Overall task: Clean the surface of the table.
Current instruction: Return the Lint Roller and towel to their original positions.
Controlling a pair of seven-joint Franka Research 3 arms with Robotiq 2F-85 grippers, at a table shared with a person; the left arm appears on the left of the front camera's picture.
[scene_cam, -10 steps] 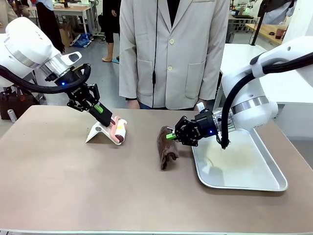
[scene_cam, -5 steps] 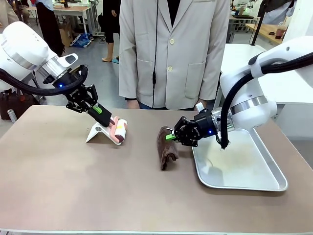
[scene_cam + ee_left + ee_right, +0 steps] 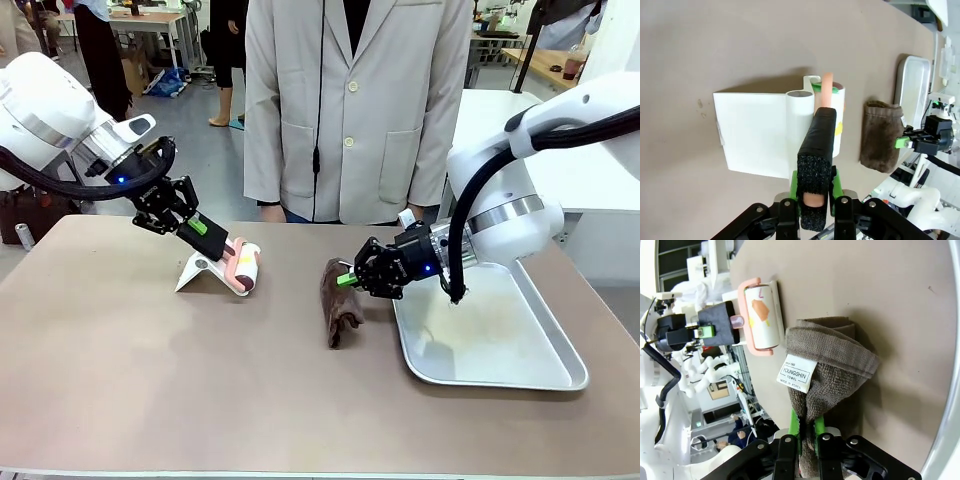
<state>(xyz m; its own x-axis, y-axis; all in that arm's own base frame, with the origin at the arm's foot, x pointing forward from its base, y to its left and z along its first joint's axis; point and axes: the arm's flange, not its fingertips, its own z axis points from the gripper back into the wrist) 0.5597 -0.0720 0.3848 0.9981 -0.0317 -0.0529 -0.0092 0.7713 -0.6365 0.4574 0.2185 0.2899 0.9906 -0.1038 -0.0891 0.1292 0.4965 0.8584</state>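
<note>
Both grippers clamped on cleaning tools over the table [image 3: 150, 380].
Left gripper [image 3: 215, 238] grips the lint roller's [image 3: 245, 268] black handle near the far edge; right gripper [image 3: 347, 279] pinches the brown towel [image 3: 338, 303], which rests mid-table beside the metal tray [image 3: 500, 375].

A matte taupe-brown top is shown on the table [image 3: 150, 380]; a dark brown towel [image 3: 340, 300] with a white printed label [image 3: 797, 373] is seen; a lint roller [image 3: 243, 268] is coloured white and salmon-pink, with a black foam handle [image 3: 816, 165]; a silver tray [image 3: 520, 375] is seen; green pads are shown on both black grippers.
</note>
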